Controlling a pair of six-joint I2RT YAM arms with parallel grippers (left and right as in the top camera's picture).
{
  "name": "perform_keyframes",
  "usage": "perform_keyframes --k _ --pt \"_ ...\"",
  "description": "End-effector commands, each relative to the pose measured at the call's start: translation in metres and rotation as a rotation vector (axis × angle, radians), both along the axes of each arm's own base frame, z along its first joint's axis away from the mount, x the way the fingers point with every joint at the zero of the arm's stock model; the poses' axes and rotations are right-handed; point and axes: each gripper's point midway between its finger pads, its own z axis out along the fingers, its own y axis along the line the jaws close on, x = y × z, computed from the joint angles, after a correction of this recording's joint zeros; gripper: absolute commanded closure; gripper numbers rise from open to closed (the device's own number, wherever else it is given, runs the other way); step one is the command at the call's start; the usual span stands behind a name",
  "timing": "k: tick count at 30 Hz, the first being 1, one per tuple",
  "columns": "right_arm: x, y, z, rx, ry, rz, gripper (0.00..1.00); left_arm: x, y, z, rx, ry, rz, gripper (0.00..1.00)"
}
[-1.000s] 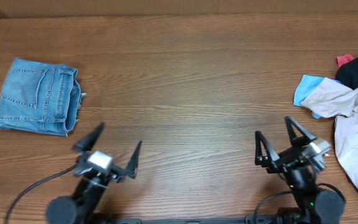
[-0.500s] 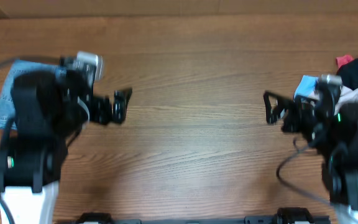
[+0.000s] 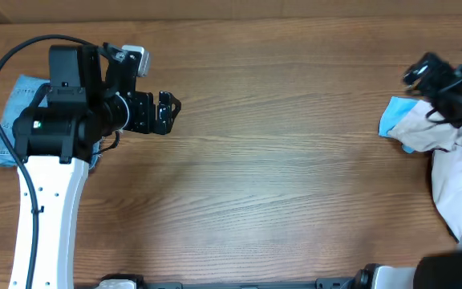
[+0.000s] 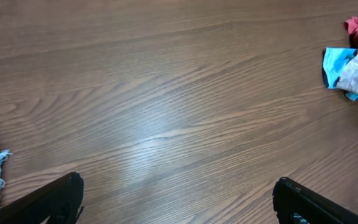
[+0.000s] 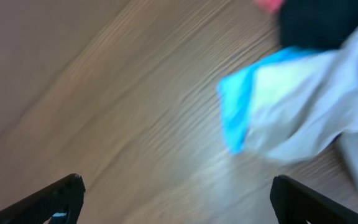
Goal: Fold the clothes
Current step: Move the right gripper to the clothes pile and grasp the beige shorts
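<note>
On the wood-grain table (image 3: 279, 185), the clothes (image 3: 455, 177) are heaped at its right edge; left gripper (image 4: 178, 190) and right gripper (image 5: 176, 190) are spread wide, empty

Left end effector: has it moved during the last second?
Yes. The left end effector has travelled from the near edge of the table toward the far side, now level with the denim shorts.

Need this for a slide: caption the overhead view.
Left gripper open beside denim shorts; right gripper open by the clothes.
</note>
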Motion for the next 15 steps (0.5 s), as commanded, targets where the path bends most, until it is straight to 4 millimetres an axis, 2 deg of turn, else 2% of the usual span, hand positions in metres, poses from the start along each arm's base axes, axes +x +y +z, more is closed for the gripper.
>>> perform_keyframes --k 1,3,7,11,13,14,15 --pt "0.012 -0.051 -0.048 -0.055 0.115 -0.201 0.06 0.002 -0.006 0.010 -0.023 -0.019 -0.010 0.00" --pt "0.021 -0.061 -0.081 -0.042 0.169 -0.231 0.00 0.001 -0.005 0.010 -0.023 -0.015 -0.010 0.00" --pt "0.028 -0.066 -0.142 -0.001 0.285 -0.258 0.02 0.000 -0.006 0.009 -0.034 -0.001 0.002 0.00" --pt "0.020 -0.065 -0.183 0.026 0.390 -0.279 0.04 0.000 -0.006 0.009 -0.034 0.000 0.004 0.00" --pt "0.015 -0.068 -0.195 0.031 0.423 -0.290 0.16 0.000 -0.006 0.009 -0.036 0.001 0.007 0.00" --pt "0.012 -0.071 -0.196 0.034 0.432 -0.298 0.34 0.000 -0.006 0.009 -0.036 0.001 0.007 0.00" --pt "0.011 -0.072 -0.197 0.036 0.433 -0.302 0.45 0.000 -0.006 0.009 -0.036 0.001 0.007 0.00"
